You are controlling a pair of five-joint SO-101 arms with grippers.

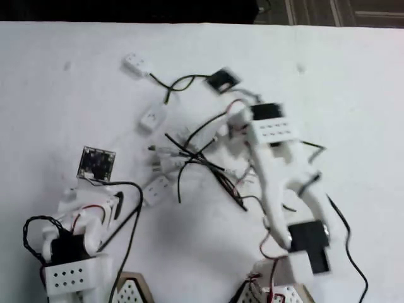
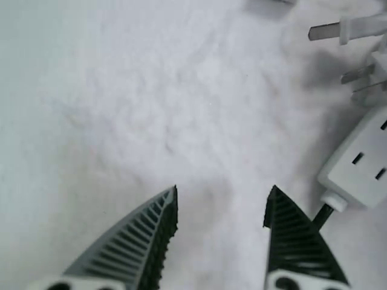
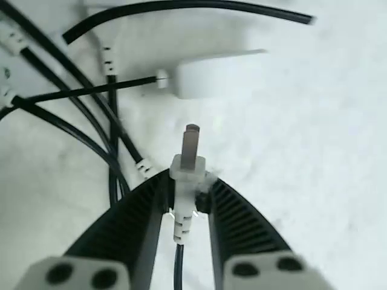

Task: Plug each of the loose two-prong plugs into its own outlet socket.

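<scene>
Between your right gripper [image 3: 188, 196] fingers [image 3: 142, 214], which are dark, matt, ribbed plastic, sits a plug [image 3: 186, 170] of smooth white plastic with dull grey metal prongs [image 3: 191, 145]. The cables [image 3: 113, 163] beside it are black with a slight sheen. Just ahead of your left gripper [image 2: 221, 205], the table [image 2: 151, 109] cover looks matt and faintly wrinkled. The socket [image 2: 363, 163] is smooth white plastic.

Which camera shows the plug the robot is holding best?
The right wrist view: the plug sits pinched in the right end effector, prong showing. In the high view it is too small to tell among the cables. The left wrist view shows other plugs.
</scene>
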